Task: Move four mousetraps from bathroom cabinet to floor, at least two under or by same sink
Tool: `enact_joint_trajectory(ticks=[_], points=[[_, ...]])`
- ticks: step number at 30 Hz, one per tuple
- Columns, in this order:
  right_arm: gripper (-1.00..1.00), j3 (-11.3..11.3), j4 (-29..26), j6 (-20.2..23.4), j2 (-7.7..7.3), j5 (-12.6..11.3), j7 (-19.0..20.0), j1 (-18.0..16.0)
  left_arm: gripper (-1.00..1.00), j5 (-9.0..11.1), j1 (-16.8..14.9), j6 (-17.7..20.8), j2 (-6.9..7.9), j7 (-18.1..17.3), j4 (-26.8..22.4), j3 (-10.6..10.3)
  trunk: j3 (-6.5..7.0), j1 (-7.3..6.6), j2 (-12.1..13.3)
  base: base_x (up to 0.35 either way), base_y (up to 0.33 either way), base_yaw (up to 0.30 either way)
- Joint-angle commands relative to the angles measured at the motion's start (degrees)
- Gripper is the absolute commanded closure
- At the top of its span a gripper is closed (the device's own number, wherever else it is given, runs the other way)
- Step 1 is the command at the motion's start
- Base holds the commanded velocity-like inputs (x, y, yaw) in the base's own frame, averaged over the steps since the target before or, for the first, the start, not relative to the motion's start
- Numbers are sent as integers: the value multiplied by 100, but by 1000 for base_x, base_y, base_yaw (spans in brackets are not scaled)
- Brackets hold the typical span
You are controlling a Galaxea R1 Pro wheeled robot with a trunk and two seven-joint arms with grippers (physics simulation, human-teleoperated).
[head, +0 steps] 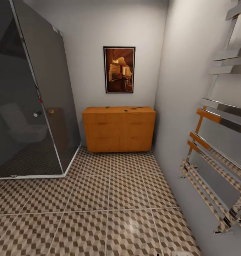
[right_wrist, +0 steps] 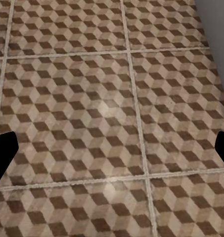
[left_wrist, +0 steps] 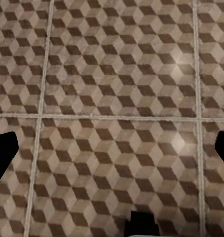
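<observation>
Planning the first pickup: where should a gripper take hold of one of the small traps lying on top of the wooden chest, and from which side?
Probably from above, pinching across the short width of a mousetrap. They lie flat on top of the cabinet, leaving little side edge to grasp. From this distance their wires and exact orientation are too small to tell, so look closer first.

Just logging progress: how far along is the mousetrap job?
Nothing looks done: small dark items, likely the mousetraps, sit on the cabinet top. Both grippers, left and right, are open and empty over the bathroom floor. Picking and placing remain.
</observation>
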Motion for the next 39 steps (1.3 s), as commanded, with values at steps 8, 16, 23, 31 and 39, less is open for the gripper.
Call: enact_joint_trajectory(ticks=[8, 16, 23, 31, 39], points=[[-100, 4, 3, -20, 4, 3, -20, -3, -100, 9, -2, -15, 0, 6, 17, -3, -6, 2, -2, 287, 0, 10], [-100, 5, 3, -21, 3, 3, -20, -3, -100, 9, -2, -15, 0, 5, 19, -3, -6, 2, -2, 328, 0, 1], [-100, 5, 3, -22, 4, 3, -20, -3, -100, 9, -2, -15, 0, 5, 19, -3, -6, 2, -2, 332, 0, 0], [-100, 5, 3, -24, 1, 3, -20, -3, -100, 9, -2, -13, -2, 5, 23, -3, -6, 2, -2, 332, 0, 0], [-100, 5, 3, -24, -1, 3, -20, -3, -100, 9, -2, -15, 0, 5, 20, 2, -6, 2, -2, 332, 0, 0]])
